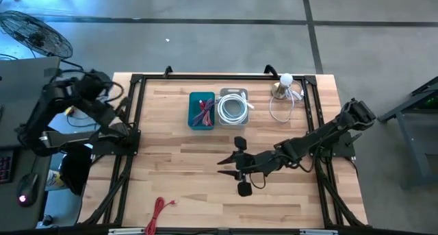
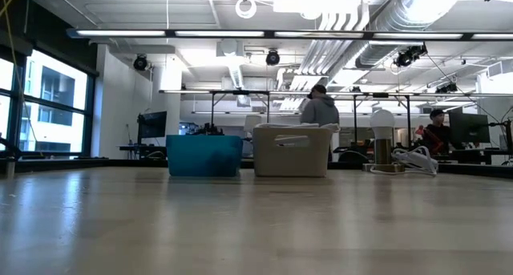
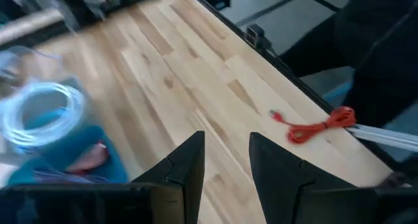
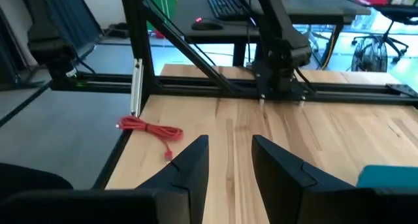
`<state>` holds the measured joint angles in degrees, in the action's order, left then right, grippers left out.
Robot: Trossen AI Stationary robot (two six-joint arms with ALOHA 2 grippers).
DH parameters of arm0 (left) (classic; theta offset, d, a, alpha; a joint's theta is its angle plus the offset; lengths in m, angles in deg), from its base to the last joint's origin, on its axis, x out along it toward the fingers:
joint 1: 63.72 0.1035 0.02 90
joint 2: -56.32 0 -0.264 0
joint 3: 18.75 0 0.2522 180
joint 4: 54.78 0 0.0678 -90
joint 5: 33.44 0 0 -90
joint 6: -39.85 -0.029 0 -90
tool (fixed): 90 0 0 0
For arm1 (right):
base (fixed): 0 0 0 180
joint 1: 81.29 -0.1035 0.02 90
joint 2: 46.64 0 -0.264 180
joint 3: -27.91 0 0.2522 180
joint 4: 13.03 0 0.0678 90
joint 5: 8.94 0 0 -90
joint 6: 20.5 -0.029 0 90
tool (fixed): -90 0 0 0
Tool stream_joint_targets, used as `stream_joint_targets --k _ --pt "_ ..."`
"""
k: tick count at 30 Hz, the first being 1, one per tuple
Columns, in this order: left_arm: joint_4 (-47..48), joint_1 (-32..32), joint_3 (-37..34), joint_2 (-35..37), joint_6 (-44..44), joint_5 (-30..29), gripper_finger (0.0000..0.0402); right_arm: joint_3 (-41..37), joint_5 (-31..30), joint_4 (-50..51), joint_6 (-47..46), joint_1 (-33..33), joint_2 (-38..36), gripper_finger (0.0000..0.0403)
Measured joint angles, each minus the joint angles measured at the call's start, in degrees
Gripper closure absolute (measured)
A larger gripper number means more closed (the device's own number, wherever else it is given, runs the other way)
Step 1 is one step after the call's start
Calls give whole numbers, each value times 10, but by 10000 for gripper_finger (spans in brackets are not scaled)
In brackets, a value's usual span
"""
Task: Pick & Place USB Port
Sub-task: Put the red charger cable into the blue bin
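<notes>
A red cable lies loosely bundled on the table near its near-left corner. It also shows in the right wrist view and in the left wrist view. My right gripper reaches out over the table's middle, open and empty, with the cable well ahead of it. My left gripper is open and empty, held back above the table's left edge, where the left arm is folded.
A teal bin with red cables and a pale bin with a coiled white cable stand at the far middle. A lamp with a white cord is at the far right. People are in the room beyond. A black frame edges the table.
</notes>
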<state>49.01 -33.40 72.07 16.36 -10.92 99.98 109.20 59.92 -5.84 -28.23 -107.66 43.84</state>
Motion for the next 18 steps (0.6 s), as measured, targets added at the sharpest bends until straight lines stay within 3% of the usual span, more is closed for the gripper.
stream_joint_targets --k 6,18 --pt "-1 0 -61 13 -15 32 285 0 -1 -15 3 -11 0 293" --pt "0 0 -193 43 75 -29 285 0 0 -3 22 -6 0 293"
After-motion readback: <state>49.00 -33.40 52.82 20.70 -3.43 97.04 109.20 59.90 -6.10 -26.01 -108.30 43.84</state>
